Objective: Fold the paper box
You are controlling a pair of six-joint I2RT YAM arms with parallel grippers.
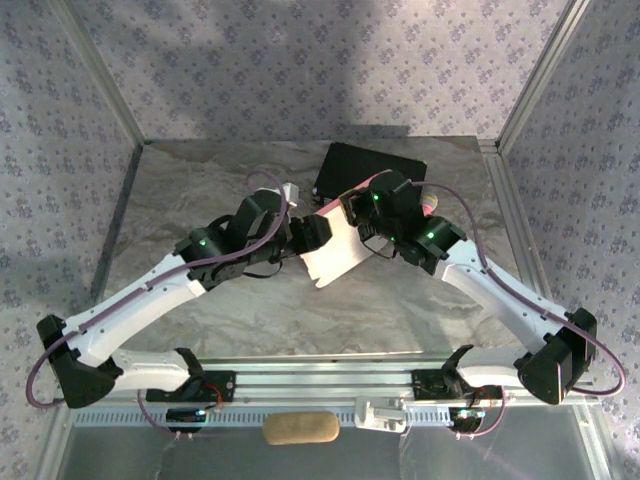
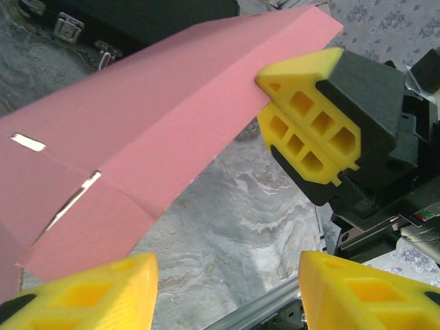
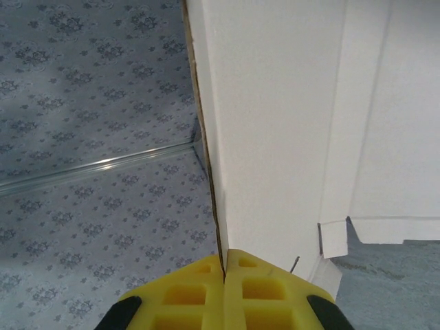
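Box: paper box [image 1: 335, 250], thin pink card, pale inside. Still a flat sheet w/ flaps, not folded up yet.
Where: middle of the tabletop [image 1: 250, 310], a bit toward the far edge, just in front of the black case [image 1: 370, 168]. Tilted up; can't tell if its low edge touches.
R side: right pincer [image 3: 224, 265] pinched tight on one edge of the card.
L side: left pincer [image 2: 227, 295] wide, holding nothing. Card hangs just below it.
Feel: prob. very light, bendy, smooth. Would crease or tear if squeezed hard, and bend easy along the fold lines.
Hold: best on a flat part next to a fold line, not a thin flap tip.
Risk: w/ one hold only, the sheet may sag & twist.
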